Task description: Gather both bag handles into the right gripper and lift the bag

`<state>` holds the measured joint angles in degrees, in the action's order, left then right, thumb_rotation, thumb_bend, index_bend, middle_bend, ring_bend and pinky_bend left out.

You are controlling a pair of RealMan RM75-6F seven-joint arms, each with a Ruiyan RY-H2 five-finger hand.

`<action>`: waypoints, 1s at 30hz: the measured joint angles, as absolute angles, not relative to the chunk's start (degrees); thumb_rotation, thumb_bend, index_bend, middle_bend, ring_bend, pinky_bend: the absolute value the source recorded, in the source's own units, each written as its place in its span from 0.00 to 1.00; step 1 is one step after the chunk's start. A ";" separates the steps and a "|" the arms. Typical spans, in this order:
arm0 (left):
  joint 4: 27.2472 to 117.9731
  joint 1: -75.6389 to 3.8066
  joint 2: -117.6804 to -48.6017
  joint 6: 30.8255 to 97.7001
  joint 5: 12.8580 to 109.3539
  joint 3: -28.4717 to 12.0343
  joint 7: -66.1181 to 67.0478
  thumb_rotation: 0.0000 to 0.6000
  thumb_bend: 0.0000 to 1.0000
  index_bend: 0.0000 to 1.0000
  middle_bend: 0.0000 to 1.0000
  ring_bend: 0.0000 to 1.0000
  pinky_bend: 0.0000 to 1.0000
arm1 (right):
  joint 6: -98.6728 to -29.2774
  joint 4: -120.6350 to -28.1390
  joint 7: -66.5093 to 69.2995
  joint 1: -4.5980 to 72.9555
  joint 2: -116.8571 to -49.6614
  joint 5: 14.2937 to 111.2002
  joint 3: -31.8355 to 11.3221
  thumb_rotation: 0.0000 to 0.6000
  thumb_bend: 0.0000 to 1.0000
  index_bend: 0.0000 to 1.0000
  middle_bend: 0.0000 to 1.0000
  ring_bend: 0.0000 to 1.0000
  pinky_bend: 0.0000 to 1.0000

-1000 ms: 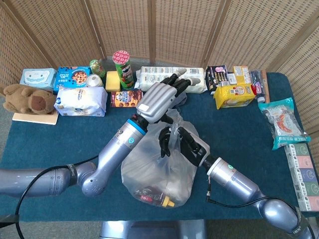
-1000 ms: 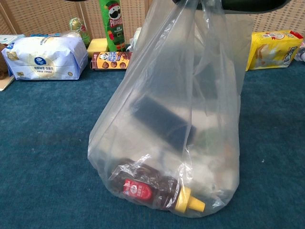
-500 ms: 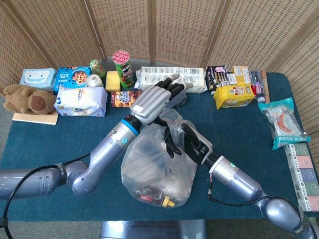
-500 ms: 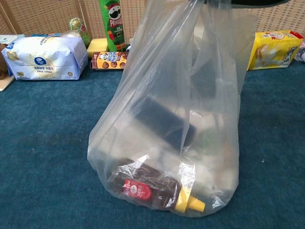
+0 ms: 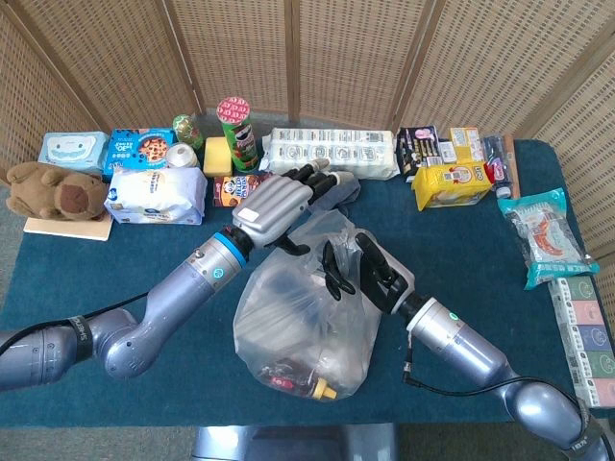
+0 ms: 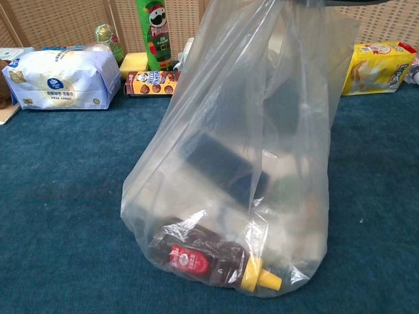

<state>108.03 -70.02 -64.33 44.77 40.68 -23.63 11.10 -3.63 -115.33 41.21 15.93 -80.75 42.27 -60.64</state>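
Head view. A clear plastic bag (image 5: 306, 322) stands on the blue table cloth (image 5: 86, 279), near the table's front edge. The right hand (image 5: 360, 274) has its dark fingers closed on the gathered plastic at the bag's top, where the handles (image 5: 332, 252) bunch together. The left hand (image 5: 279, 205) hovers just behind and above the bag with its fingers extended and apart, holding nothing. Along the far edge lie a Pringles can (image 5: 236, 133), a white tissue pack (image 5: 156, 195), a teddy bear (image 5: 53, 189) and a yellow snack bag (image 5: 453, 183).

Chest view. Neither hand is visible here; only a dark shape crosses the top edge above the bag (image 6: 242, 98). This view shows the contents more clearly through the plastic: a sauce bottle with a red label and yellow cap (image 6: 216, 265) lying on its side at the bottom, and a dark rectangular object (image 6: 222, 167) tilted above it. The bag's base rests on the cloth (image 6: 59, 216).
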 measured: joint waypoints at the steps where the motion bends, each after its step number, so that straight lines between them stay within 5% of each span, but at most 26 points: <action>1: 108.37 -69.69 -64.04 44.41 40.83 -23.68 10.26 1.00 0.05 0.07 0.18 0.00 0.16 | -3.75 -115.27 41.27 15.93 -80.72 42.26 -60.64 0.33 0.23 0.55 0.73 0.85 0.69; 14: 115.11 -62.14 -58.07 44.78 48.42 -24.17 1.23 1.00 0.05 0.07 0.18 0.00 0.16 | -5.06 -114.64 42.30 15.82 -80.47 42.25 -60.57 0.33 0.23 0.56 0.73 0.85 0.69; 30: 122.88 -44.23 -51.77 61.90 63.35 -19.13 -2.13 1.00 0.05 0.07 0.18 0.00 0.16 | -6.60 -115.00 44.01 13.81 -80.03 43.09 -61.59 0.34 0.23 0.57 0.73 0.85 0.69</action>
